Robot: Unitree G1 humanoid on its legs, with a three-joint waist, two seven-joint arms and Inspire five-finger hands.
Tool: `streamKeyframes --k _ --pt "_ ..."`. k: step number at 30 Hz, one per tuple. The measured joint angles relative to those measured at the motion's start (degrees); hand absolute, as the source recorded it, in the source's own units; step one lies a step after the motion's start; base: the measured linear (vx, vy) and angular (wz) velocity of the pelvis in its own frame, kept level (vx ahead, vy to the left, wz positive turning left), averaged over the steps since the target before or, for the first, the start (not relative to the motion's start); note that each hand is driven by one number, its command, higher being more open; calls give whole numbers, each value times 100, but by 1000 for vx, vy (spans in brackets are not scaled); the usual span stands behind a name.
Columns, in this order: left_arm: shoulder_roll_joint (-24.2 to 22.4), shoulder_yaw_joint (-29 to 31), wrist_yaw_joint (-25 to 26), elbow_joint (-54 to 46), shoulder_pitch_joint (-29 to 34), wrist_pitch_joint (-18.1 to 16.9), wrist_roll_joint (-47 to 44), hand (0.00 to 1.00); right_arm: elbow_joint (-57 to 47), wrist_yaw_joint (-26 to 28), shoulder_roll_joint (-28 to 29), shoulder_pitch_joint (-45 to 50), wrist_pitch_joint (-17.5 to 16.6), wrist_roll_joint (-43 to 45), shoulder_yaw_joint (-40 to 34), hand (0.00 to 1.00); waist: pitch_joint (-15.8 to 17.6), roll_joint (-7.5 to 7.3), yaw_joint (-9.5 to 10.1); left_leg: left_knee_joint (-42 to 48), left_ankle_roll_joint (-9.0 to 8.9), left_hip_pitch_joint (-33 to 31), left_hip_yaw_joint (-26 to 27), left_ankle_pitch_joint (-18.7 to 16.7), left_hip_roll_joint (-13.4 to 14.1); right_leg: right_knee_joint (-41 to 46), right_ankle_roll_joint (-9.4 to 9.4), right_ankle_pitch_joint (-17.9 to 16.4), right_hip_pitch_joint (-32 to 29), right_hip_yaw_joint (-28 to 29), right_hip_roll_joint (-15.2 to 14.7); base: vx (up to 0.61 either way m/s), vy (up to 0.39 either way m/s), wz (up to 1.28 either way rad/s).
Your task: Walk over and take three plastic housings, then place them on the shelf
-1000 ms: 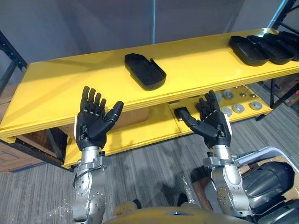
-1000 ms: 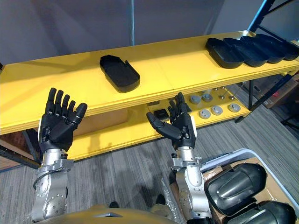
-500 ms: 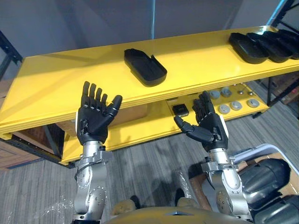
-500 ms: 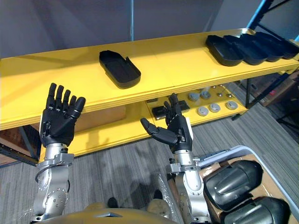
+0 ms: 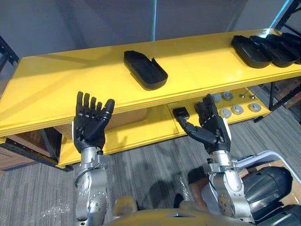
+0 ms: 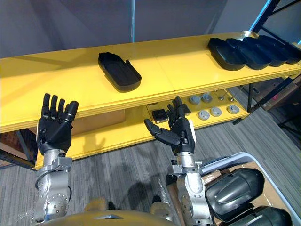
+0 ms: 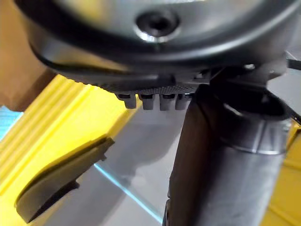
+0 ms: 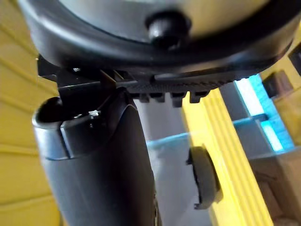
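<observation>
**Left eye view:** The left hand (image 5: 89, 127) is raised palm forward with its fingers straight and spread, holding nothing, in front of the edge of the yellow shelf (image 5: 61, 89). The right hand (image 5: 212, 131) is also released, with fingers upright and the thumb pointing left. It is about level with the top shelf board. One black plastic housing (image 5: 146, 70) lies alone, hollow side up, on the top board between the two hands and well beyond them. A row of housings (image 5: 263, 47) lies overlapping at the far right end of the board. On the lower board are a small black block (image 5: 180, 113) and several metal discs (image 5: 237, 109). A white-rimmed bin (image 5: 263, 157) at the lower right holds dark rounded shells (image 5: 270, 181).

**Right eye view:** It shows the same layout, with both hands empty and clear of the shelf.

**Left wrist view:** Straight fingers (image 7: 150, 101) and the thumb (image 7: 221, 165) stand free, with the lone housing lying on the yellow board past them.

**Right wrist view:** The thumb (image 8: 94, 155) and fingers (image 8: 171, 98) are extended and close on nothing.
</observation>
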Motion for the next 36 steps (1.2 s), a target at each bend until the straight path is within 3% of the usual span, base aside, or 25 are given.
streamKeyframes --k 1,2,3,4,5,7,9,11,13,17,23,26,27,29,30,31,33,34,36 --pt "-59 90 -7 97 30 -3 0 100 12 16 12 15 -2 1 -9 100 73 115 32 429 -15 -78 -76 226 94 -12 10 -19 161 69 66 17 31 -37" --pt "-71 292 -8 299 45 -3 2 100 30 103 126 34 -14 33 5 100 111 4 58 520 9 -137 -50 602 42 -170 1 -16 317 225 -83 72 48 -29" --pt "-68 338 -9 345 46 -3 2 100 21 127 186 42 -68 68 10 100 100 -20 60 356 20 -120 -42 538 -31 -207 0 -15 327 247 -151 89 26 -12" --pt "-74 319 -18 358 49 -5 9 100 -13 143 241 33 -246 201 -14 100 94 10 36 -439 14 -11 -68 174 -126 -219 -6 -10 273 283 -201 62 -1 10" --pt "-91 293 -28 356 59 -12 20 100 -12 115 243 18 -330 282 -27 100 85 25 5 -915 -23 37 -99 99 -162 -211 -5 -11 239 291 -216 46 29 21" --pt "-156 229 -26 353 132 -104 25 100 -12 -58 242 -29 -583 475 -12 100 64 58 -10 -2582 -162 364 -352 151 -199 -175 48 -45 154 347 -261 37 123 -1" --pt "-168 241 -19 348 174 -196 22 100 -12 -202 236 -113 -743 492 3 100 38 56 106 -2901 -215 556 -260 372 -245 -107 160 -115 101 528 -372 103 267 -55" --pt "-162 306 26 296 176 -265 31 100 0 -446 221 -248 -862 495 14 100 -72 -109 146 -3024 -139 635 -29 495 -489 -113 188 -108 2 557 -650 146 235 -52" --pt "-124 504 44 112 155 -271 35 100 10 -594 292 -439 -1036 428 9 100 -194 -343 140 -3170 77 673 367 533 -702 46 185 -61 -192 152 -1128 204 212 -43" --pt "-67 851 126 -49 93 -273 31 100 -3 -711 468 -628 -1046 185 4 100 -212 -384 165 -3179 172 883 604 483 -706 -49 506 304 -46 -454 -1157 168 69 -38" --pt "-168 657 -161 -479 54 -270 239 100 -2 -707 462 -533 -908 148 -116 100 -202 -327 206 -3225 47 810 347 404 -654 -490 561 324 176 -808 -979 15 -60 4" --pt "-161 451 -342 -536 25 -236 558 100 -3 -736 451 -492 -773 67 -226 100 -189 -351 223 -3063 0 745 210 273 -684 -211 516 81 114 -888 -1036 -26 17 22" --pt "-156 407 -411 -614 17 -151 596 100 -4 -784 458 -490 -736 -31 -225 100 -169 -411 237 -2999 44 754 198 153 -766 123 454 -128 49 -891 -1204 20 90 18" --pt "-162 305 -491 -630 -74 -19 678 100 1 -891 428 -481 -659 -96 -234 100 -123 -432 215 -2990 71 868 84 44 -887 1335 168 -302 -347 -842 -1436 36 89 17" --pt "-140 279 -530 -652 -72 65 717 100 1 -936 439 -473 -609 -163 -198 100 -107 -456 185 -3015 111 999 74 16 -933 2358 -196 -161 -791 -717 -1637 53 111 5" --pt "-88 276 -530 -702 -60 136 797 100 0 -926 495 -473 -598 -241 -153 100 -70 -513 157 -3145 211 1238 86 41 -951 3042 -443 105 -1050 -565 -1775 81 90 5" --pt "-25 248 -508 -723 -54 172 978 100 -1 -898 552 -468 -599 -244 -98 100 -66 -509 70 -3268 277 1419 86 68 -938 3250 -395 176 -1114 -468 -1800 133 9 6" --pt "23 260 -460 -743 -95 172 1034 100 -3 -756 562 -556 -600 -244 -89 100 -101 -557 84 -3272 267 1438 135 82 -831 2716 -157 -189 -1060 -463 -1560 152 -21 -1" --pt "85 268 -425 -743 -157 187 1031 100 -17 -626 558 -692 -601 -245 -97 100 -101 -554 89 -3284 257 1349 130 75 -685 1976 1 -355 -1093 -490 -1185 104 -54 -11"
